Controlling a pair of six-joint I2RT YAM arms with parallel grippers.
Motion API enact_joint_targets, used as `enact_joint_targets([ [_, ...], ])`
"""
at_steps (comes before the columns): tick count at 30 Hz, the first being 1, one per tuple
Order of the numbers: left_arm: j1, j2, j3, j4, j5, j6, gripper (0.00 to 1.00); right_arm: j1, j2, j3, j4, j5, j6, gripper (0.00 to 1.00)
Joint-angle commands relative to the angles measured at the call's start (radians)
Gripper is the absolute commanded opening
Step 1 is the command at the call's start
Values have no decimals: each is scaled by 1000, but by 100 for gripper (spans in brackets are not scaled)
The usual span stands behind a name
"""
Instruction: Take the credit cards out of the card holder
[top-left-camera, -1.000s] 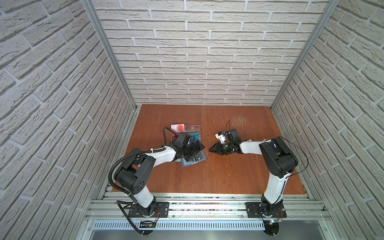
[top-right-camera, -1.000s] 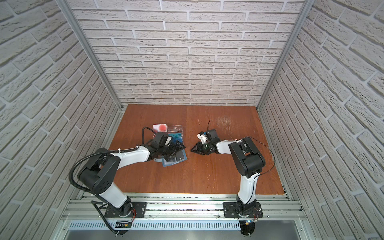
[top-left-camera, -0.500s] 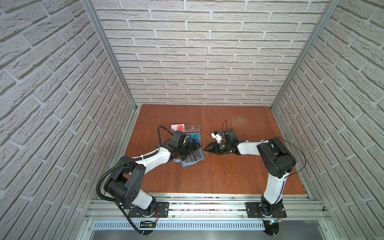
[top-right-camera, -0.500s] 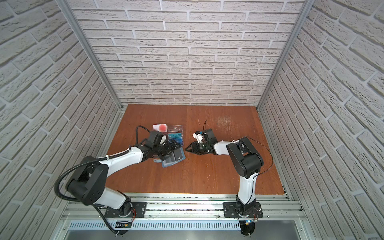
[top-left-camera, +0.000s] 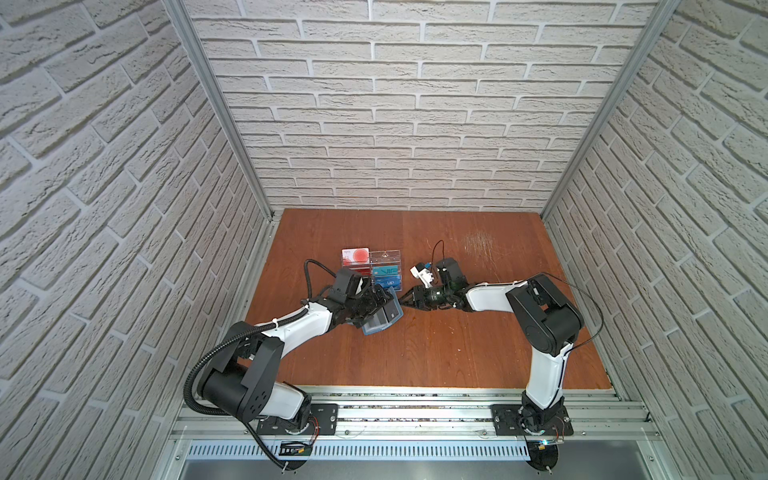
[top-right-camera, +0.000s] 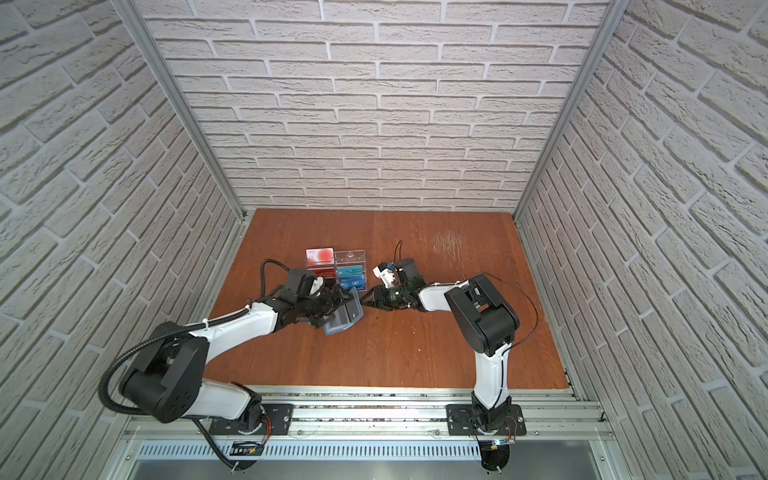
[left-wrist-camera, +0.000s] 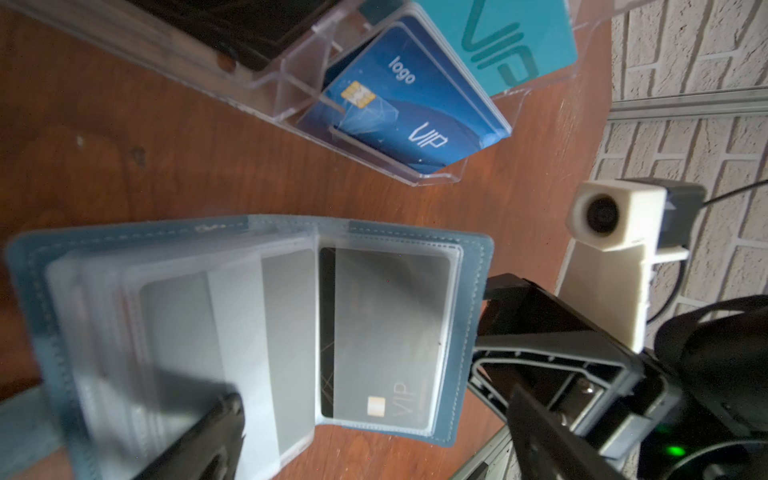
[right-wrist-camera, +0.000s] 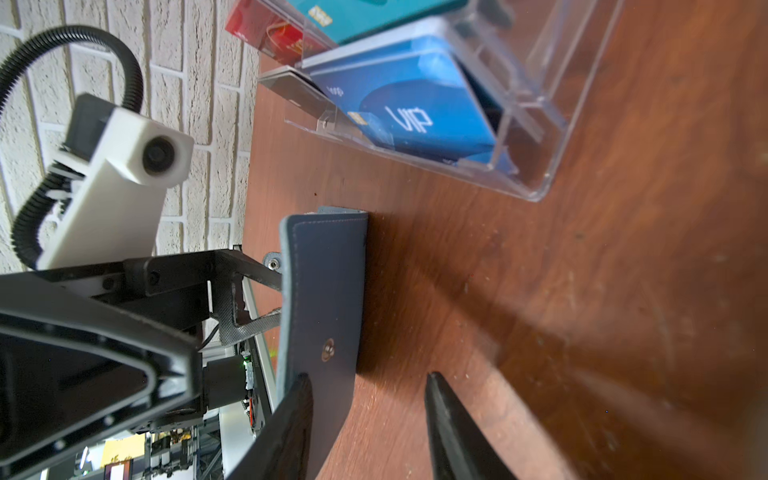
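Card holder (top-left-camera: 380, 318) is lying open like a book mid-table, a bit toward the left edge and just on the front-edge side of the clear rack (top-left-camera: 386, 259), apparently not touching it. Its right cover is tilting up off the table (top-left-camera: 436, 353).

Left gripper (right-wrist-camera: 272, 300) is standing jaws wide and clamping nothing. Its tips are reaching the cover's inner side, and one finger (left-wrist-camera: 208, 436) is lying over the plastic sleeves. Right gripper (right-wrist-camera: 368, 378) is sitting at the raised cover's free edge, jaws part-open with nothing between them. One finger is overlapping the cover's outer face; can't tell if it's touching.

A grey credit card (left-wrist-camera: 390, 332) is sitting fully inside the sleeve on that cover, with no edge poking out.

Risks, judging from this:
- Right jaws closing on cover plus sleeve instead of the card alone, so the whole holder is lifting or dragging.
- Card is flush in slick plastic, so a fingertip is likely slipping off.
- Left gripper is only pressing, not gripping, so the holder may be sliding or flopping shut.
- Loose sleeves fanning over and hiding the pocket.
- Rack is close, so a shove could be knocking it or its blue cards.
- Grippers are working very near each other, so a finger clash is possible.
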Motion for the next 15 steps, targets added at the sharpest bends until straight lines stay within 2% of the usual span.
enact_joint_targets([
  [1,15,24,-37,-19,-24,24,98,15,2,19,41,-22,-5,45],
  [8,26,39,-39,-12,-28,36,98,8,-67,-3,7,17,-41,46],
  [15,39,52,-35,-13,-35,59,98,-4,-133,-64,71,58,-30,52],
])
